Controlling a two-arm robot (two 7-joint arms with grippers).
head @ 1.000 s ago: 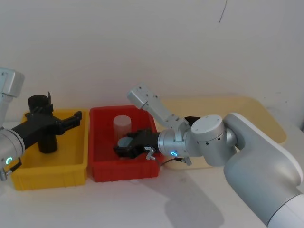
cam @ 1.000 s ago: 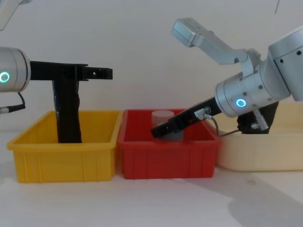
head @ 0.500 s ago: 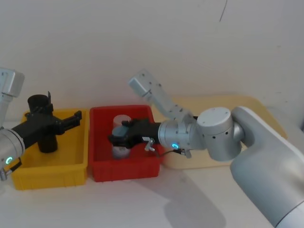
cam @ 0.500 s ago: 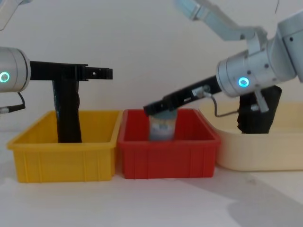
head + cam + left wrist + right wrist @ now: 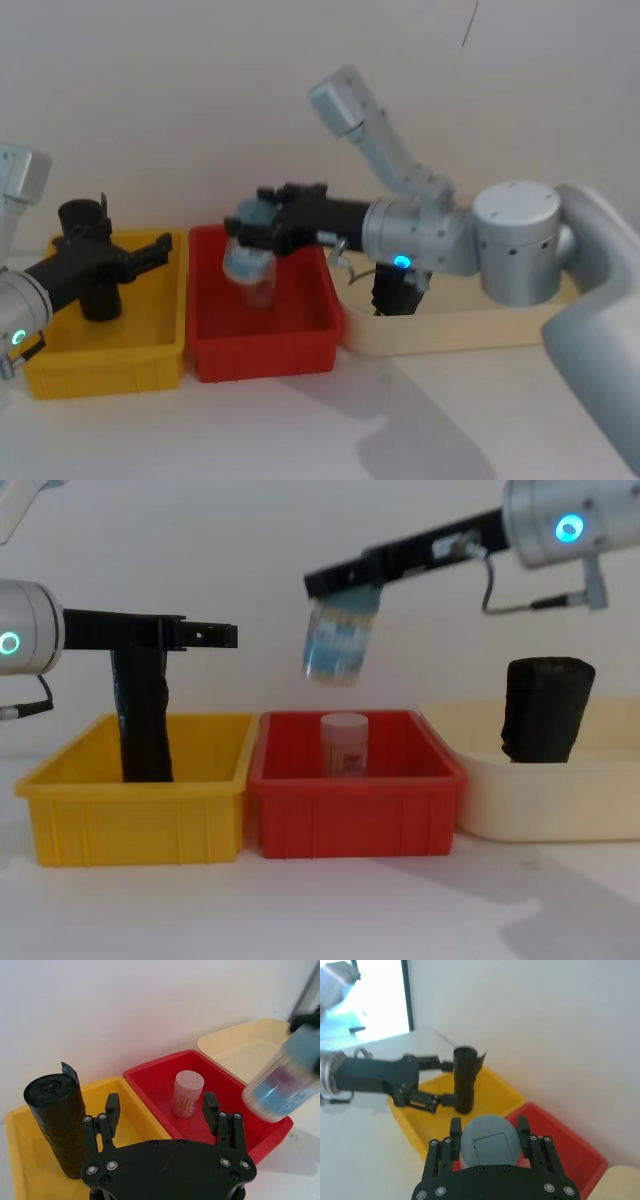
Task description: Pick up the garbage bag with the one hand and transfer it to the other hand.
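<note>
Gripping a clear jar [image 5: 340, 645] above the red bin [image 5: 355, 810], the right gripper [image 5: 345, 580] hangs clamped; the left gripper [image 5: 160, 1115], fingers spread, waits over the yellow bin [image 5: 130, 810].

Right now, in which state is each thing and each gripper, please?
Right gripper: shut on clear jar, high above red bin.
Clear jar: held, tilted.
Left gripper: open, by slim black roll.
Slim black roll: upright in yellow bin.
Garbage bag: upright in cream tray, untouched.
Capped jar: upright in red bin.

Yellow bin [image 5: 130, 815] – red bin [image 5: 355, 815] – cream tray [image 5: 560, 800]
</note>
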